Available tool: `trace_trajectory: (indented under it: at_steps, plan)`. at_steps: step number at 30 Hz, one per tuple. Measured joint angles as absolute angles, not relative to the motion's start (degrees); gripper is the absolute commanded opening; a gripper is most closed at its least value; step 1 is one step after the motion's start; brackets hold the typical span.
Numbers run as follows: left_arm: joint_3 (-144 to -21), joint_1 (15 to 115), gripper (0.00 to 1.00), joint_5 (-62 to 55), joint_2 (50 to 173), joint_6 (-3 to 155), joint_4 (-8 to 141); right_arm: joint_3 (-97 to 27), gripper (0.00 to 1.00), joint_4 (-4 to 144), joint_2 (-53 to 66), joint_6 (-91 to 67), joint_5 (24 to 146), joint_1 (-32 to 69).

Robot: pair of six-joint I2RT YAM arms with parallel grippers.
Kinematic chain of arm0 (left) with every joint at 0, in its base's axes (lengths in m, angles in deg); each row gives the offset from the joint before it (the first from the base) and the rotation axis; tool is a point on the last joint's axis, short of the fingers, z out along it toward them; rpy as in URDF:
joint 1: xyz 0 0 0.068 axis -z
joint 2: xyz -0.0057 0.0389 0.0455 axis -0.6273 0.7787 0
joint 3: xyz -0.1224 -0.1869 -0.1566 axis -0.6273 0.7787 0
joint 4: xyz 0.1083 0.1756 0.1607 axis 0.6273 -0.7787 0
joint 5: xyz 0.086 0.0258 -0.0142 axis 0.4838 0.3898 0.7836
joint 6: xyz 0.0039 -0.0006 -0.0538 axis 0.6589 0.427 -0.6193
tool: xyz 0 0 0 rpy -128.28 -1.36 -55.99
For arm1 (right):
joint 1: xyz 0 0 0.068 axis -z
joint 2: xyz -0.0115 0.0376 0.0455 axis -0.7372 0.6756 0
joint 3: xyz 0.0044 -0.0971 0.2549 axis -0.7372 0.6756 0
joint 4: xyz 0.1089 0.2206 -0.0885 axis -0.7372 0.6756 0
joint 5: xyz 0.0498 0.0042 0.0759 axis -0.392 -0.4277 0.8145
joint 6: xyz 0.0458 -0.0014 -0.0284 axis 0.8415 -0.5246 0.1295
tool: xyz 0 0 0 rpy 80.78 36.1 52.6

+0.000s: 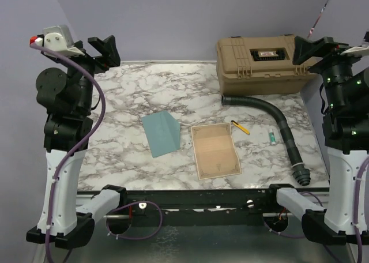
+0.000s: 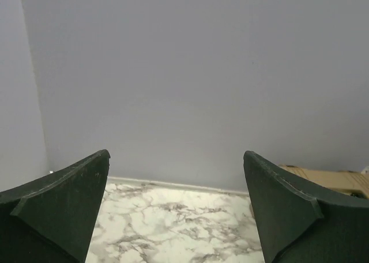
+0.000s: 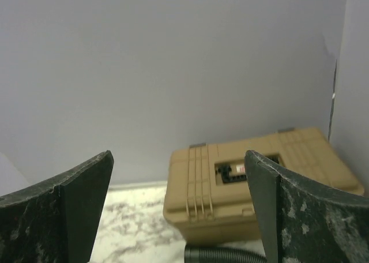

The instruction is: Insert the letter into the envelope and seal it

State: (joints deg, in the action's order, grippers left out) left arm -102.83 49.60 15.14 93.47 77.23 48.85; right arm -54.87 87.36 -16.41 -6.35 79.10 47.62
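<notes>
In the top external view, the letter (image 1: 215, 150) lies flat on the marble worktop (image 1: 127, 90) at lower centre. The envelope (image 1: 161, 133) is just beside it to the left, apart from it and turned at a slant. I cannot tell from here whether its flap is open. Both arms are raised at the frame's sides. The left gripper (image 1: 106, 51) and right gripper (image 1: 309, 48) are spread wide, hold nothing, and sit well apart from both papers.

Nothing has been picked up, so I judge the step in hand to be the first reach. A flat sheet gives the fingers no edge to catch, so it would help to slide the letter toward the near rim of the worktop and pinch the overhang. The other arm can pin the envelope meanwhile. A yellow pen (image 1: 240, 127) and a black hose (image 1: 277, 120) lie to the right of the letter and are best avoided.

The left wrist view shows the left gripper (image 2: 176, 154) fully spread and empty, facing the wall.

In the right wrist view the right gripper (image 3: 179, 153) is equally wide and empty. A tan case (image 3: 259, 188) lies beyond it.
</notes>
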Motion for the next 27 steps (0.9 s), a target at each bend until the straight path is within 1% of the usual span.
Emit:
trace_trajectory:
  at_steps: [3, 6, 10, 12, 15, 20, 27]
  plan:
    - [-100.99, 49.6, 0.99, 13.35, 95.4, 75.72, 49.2, -49.89, 1.0, 89.33, -16.65, -4.31, 79.5, 47.62]
    - [-97.93, 49.6, 0.99, 11.01, 95.96, 74.33, 50.55, -41.78, 1.0, 90.88, -18.38, -1.8, 80.5, 47.62]
    - [-88.82, 49.73, 0.99, 6.79, 93.58, 71.92, 56.37, -31.24, 1.0, 93.0, -20.61, 1.68, 82.84, 47.62]
    - [-83.62, 49.73, 0.99, 4.08, 91.96, 70.72, 59.56, -26.17, 0.97, 93.86, -21.26, 3.58, 84.26, 47.62]
    - [-79.16, 49.73, 0.99, 0.37, 91.29, 69.1, 62.68, -19.03, 0.93, 95.43, -21.37, 6.14, 86.43, 47.62]
    - [-73.19, 49.73, 0.99, -6.61, 92.07, 64.51, 66.29, -9.06, 0.86, 97.83, -19.23, 8.98, 93.4, 47.62]
    - [-62.2, 49.75, 0.99, -14.56, 98.5, 54.92, 67.69, 2.66, 0.85, 98.14, -13.31, 12.89, 100.72, 47.62]
